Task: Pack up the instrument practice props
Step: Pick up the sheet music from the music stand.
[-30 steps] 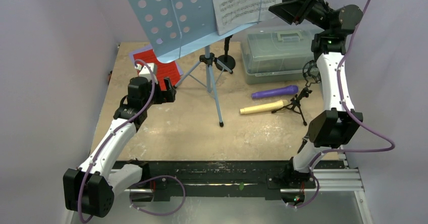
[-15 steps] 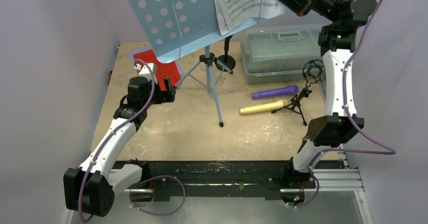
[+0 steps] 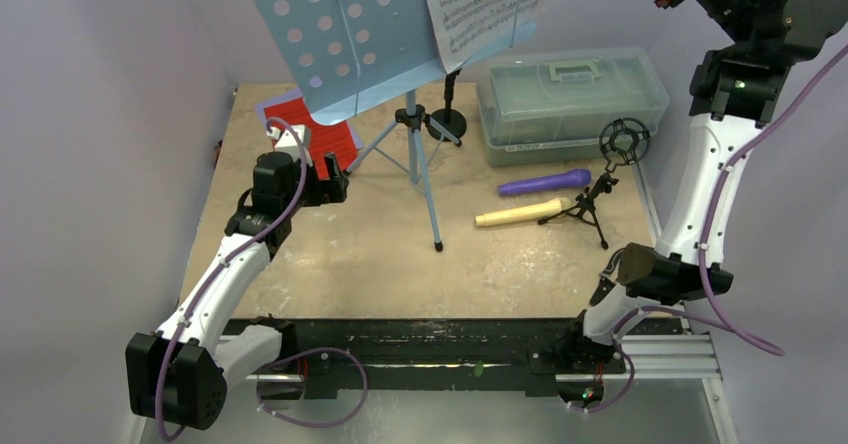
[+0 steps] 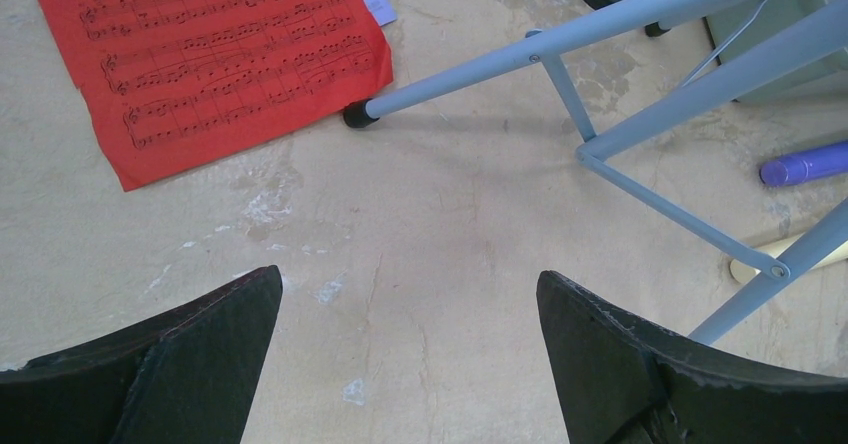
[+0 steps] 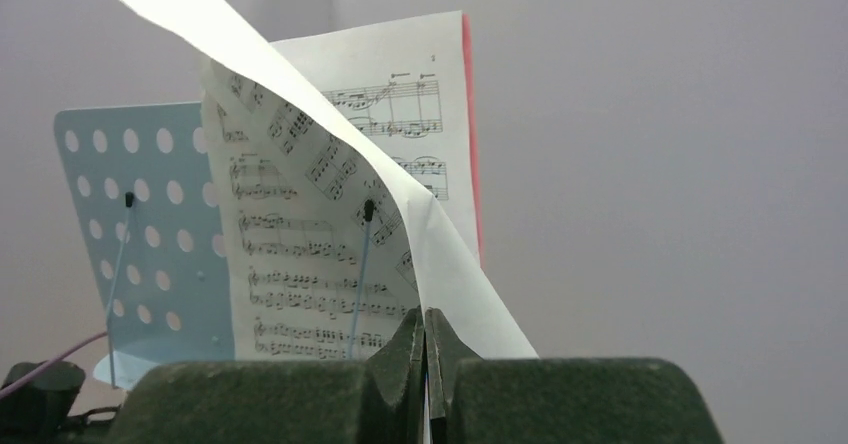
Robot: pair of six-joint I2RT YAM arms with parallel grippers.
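Lying flat on scuffed beige tabletop [image 3: 400, 274]: red sheet music; lilac walls [image 3: 100, 164] around.

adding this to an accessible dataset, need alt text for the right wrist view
The right gripper, shut, pinches a printed music sheet that curls up toward the upper left of the frame. Behind it another page sits on the light-blue perforated music rest, against a plain wall.

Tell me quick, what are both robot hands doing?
Left gripper: open, holding nothing.
Right gripper: jaws shut on a page of the sheet music.
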